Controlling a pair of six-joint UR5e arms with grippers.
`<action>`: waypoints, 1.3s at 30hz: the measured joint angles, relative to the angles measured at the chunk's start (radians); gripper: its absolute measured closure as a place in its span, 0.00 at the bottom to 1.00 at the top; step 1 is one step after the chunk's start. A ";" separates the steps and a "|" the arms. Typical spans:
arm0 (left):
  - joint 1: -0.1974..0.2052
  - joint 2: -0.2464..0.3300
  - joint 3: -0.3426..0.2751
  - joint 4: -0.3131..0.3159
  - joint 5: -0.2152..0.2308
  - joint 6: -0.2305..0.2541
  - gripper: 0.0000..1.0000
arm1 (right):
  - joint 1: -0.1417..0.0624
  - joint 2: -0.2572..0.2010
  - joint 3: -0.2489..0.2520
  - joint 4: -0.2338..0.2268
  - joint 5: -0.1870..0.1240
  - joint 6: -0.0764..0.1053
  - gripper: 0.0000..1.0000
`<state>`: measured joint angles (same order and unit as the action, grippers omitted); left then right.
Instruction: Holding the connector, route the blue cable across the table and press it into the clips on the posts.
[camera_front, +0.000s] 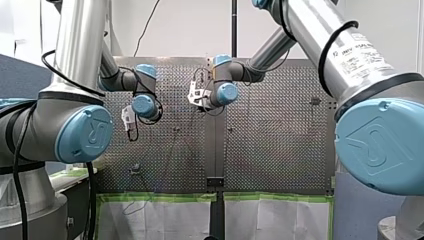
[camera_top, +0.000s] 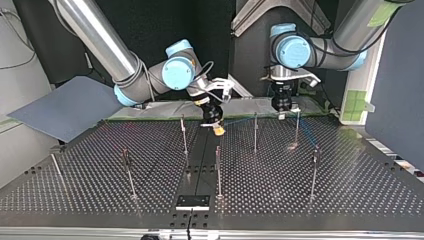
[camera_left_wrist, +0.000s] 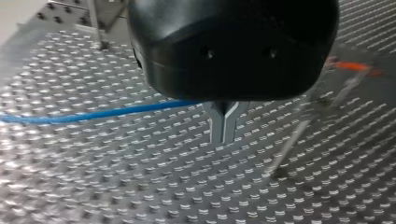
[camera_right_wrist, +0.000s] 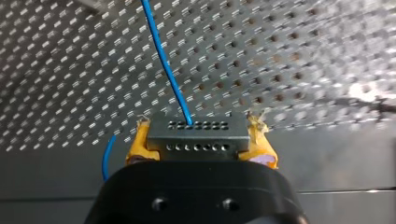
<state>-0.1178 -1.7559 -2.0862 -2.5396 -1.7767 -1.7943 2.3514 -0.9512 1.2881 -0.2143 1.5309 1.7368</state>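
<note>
My right gripper (camera_right_wrist: 200, 133) is closed on the grey connector (camera_right_wrist: 198, 140), with its yellow pads (camera_right_wrist: 138, 144) clamping both ends. The blue cable (camera_right_wrist: 163, 60) leaves the connector and runs ahead over the perforated table (camera_right_wrist: 289, 56). In the upper middle of the top view it stretches across to my left gripper (camera_left_wrist: 224, 130). That gripper's metal fingers are pressed together, and the cable meets their base; I cannot tell whether it is pinched.
</note>
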 joint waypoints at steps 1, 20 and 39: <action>0.001 -0.010 -0.009 0.010 0.008 -0.003 0.99 | -0.002 0.005 0.005 0.000 -0.001 -0.009 1.00; 0.007 -0.159 0.014 0.195 0.120 -0.046 0.99 | -0.006 0.093 0.012 -0.006 -0.017 -0.059 1.00; 0.003 -0.163 0.007 0.161 0.106 -0.039 0.99 | -0.015 0.105 0.012 -0.059 -0.046 -0.041 1.00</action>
<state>-0.1144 -1.9184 -2.0788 -2.3784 -1.6702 -1.8338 2.3368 -0.8461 1.3002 -0.2736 1.4853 1.6961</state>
